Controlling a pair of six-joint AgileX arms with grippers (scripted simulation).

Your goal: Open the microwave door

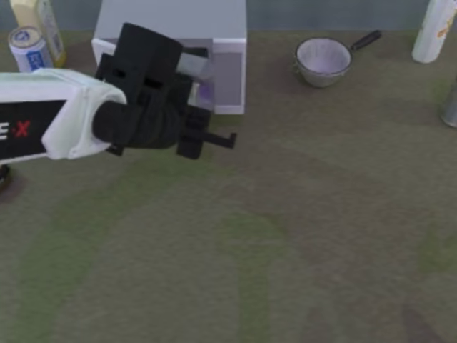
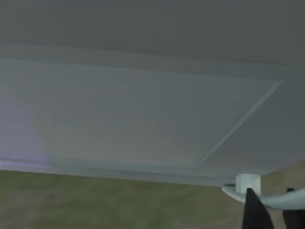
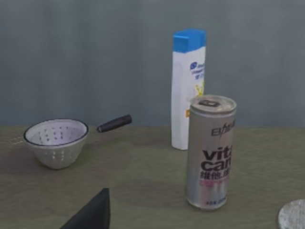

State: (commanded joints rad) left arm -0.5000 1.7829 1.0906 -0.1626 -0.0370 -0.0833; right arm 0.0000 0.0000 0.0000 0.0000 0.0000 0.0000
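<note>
The silver-grey microwave [image 1: 171, 20] stands at the back of the table, left of centre. My left arm reaches across its front and hides most of the microwave door in the top view. A strip of purple interior [image 1: 204, 91] shows beside the grey control panel [image 1: 228, 75]. The left gripper [image 1: 227, 140] is a little in front of the oven. In the left wrist view the door's grey window [image 2: 143, 109] fills the picture. The gripper [image 2: 274, 210] is shut on the white door handle [image 2: 267, 196]. Of my right gripper only one dark finger [image 3: 95, 212] shows, set wide; that arm is parked at the right.
A white colander with a black handle [image 1: 323, 61] sits right of the microwave. A white bottle [image 1: 435, 28] and a silver can [image 1: 451, 107] stand at the far right. A blue-white can [image 1: 27, 48] and a yellow bottle [image 1: 43, 21] stand at the back left.
</note>
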